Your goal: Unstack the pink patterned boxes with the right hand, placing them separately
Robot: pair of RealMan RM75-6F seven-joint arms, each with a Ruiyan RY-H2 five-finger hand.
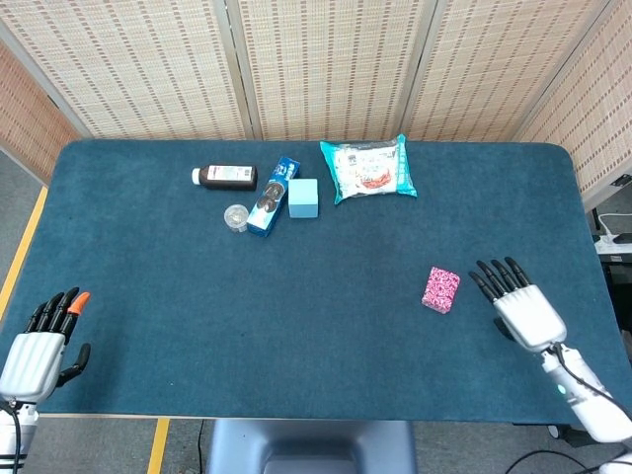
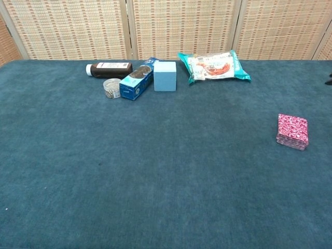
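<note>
The pink patterned boxes (image 1: 441, 288) lie stacked in one small pile on the blue table, right of centre; the chest view shows the same pile (image 2: 292, 132) near its right edge. My right hand (image 1: 519, 305) hovers just right of the pile, fingers spread and pointing away from me, holding nothing and a short gap from the boxes. In the chest view only a dark fingertip shows at the right edge. My left hand (image 1: 39, 346) hovers over the near left corner of the table, fingers apart and empty.
At the back of the table lie a brown bottle (image 1: 225, 177), a small round tin (image 1: 236, 217), a blue cookie box (image 1: 273, 195), a light blue cube (image 1: 303, 197) and a teal snack bag (image 1: 368, 169). A wicker screen stands behind the table.
</note>
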